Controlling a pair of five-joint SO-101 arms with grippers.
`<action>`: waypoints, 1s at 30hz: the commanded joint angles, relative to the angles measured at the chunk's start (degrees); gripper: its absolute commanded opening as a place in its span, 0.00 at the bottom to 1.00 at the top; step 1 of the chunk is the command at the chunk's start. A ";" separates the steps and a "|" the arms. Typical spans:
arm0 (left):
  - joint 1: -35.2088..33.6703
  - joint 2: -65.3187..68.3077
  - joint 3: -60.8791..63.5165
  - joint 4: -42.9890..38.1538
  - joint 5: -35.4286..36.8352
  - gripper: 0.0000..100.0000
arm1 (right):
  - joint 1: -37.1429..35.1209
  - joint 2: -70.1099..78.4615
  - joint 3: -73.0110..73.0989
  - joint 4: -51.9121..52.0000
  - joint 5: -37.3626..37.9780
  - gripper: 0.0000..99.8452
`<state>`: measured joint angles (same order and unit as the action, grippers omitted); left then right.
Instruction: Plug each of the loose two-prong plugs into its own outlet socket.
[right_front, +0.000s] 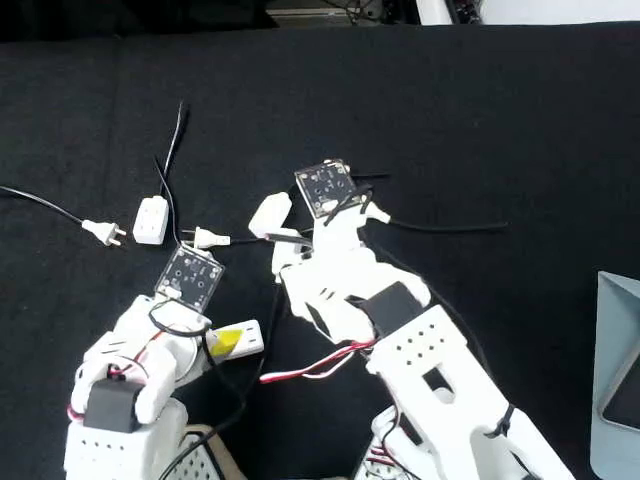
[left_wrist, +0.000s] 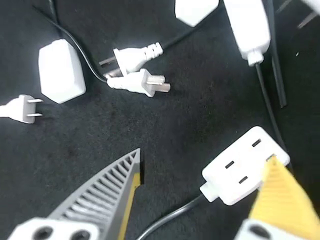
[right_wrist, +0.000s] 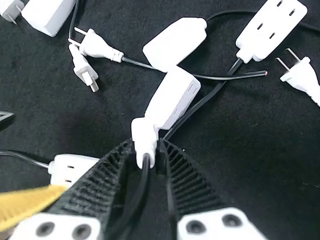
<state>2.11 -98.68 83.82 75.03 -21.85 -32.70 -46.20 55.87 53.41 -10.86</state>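
My right gripper is shut on a white two-prong plug whose front end meets a white outlet socket; its black cord runs back between the fingers. My left gripper is open, and its yellow finger touches the edge of another white outlet socket, which also lies by that arm in the high view. Two loose white plugs lie side by side ahead of it. A third plug lies far left, and another plug beside the right arm.
A white outlet socket sits left of the plugs. More white outlet sockets lie beyond the right gripper, with black cords crossing between them. A grey bin stands at the right edge of the black table.
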 joint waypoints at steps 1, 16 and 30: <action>0.84 0.88 -5.93 1.67 -2.64 0.39 | 1.14 -1.19 -0.57 -1.41 0.09 0.01; 2.68 33.05 -13.32 -7.03 -8.79 0.39 | 1.05 -1.19 -0.31 -1.41 0.09 0.01; 8.04 56.44 -13.41 -24.26 -8.53 0.33 | 1.05 -1.10 -0.22 -1.41 0.09 0.01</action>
<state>9.32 -45.14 73.71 53.67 -30.11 -32.44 -46.20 55.87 53.23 -10.86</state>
